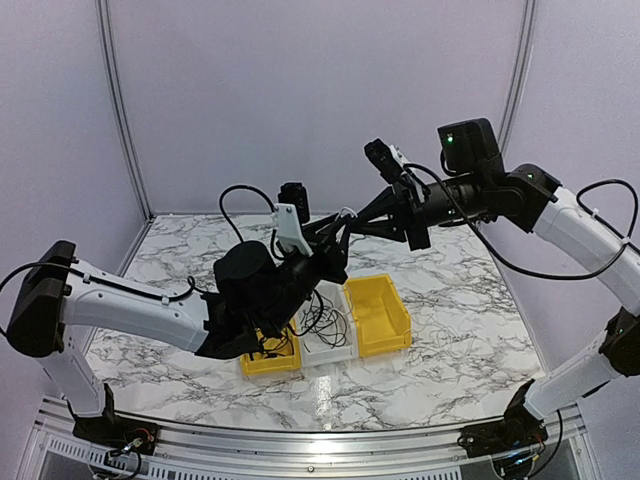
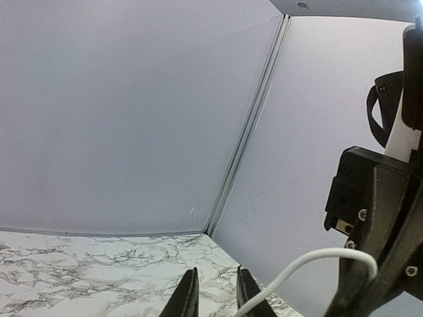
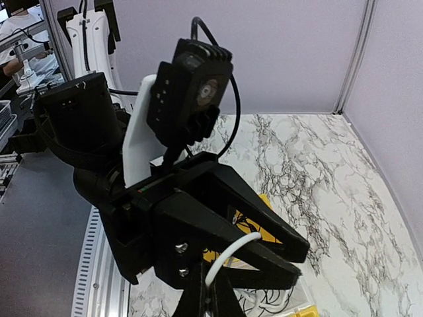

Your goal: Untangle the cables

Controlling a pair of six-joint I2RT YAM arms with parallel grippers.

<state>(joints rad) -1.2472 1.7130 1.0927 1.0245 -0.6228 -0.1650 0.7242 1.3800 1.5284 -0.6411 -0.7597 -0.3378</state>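
A pale white cable (image 3: 232,256) runs in an arc between my two grippers, which meet in mid-air above the bins. My right gripper (image 3: 213,300) is shut on one part of it. The cable then passes in among my left gripper's black fingers (image 3: 264,231). In the left wrist view, my left gripper (image 2: 215,296) has its jaws a little apart, with marble showing between them. The white cable (image 2: 310,261) crosses its right finger. Thin black cables (image 1: 325,320) lie tangled in the middle pale bin (image 1: 336,352). In the top view, the left gripper (image 1: 328,250) and the right gripper (image 1: 348,226) nearly touch.
A yellow bin (image 1: 378,318) stands to the right of the pale bin. Another yellow bin (image 1: 268,362) stands to its left, partly under my left arm. The marble table (image 1: 460,330) is walled by lilac panels at the back and both sides.
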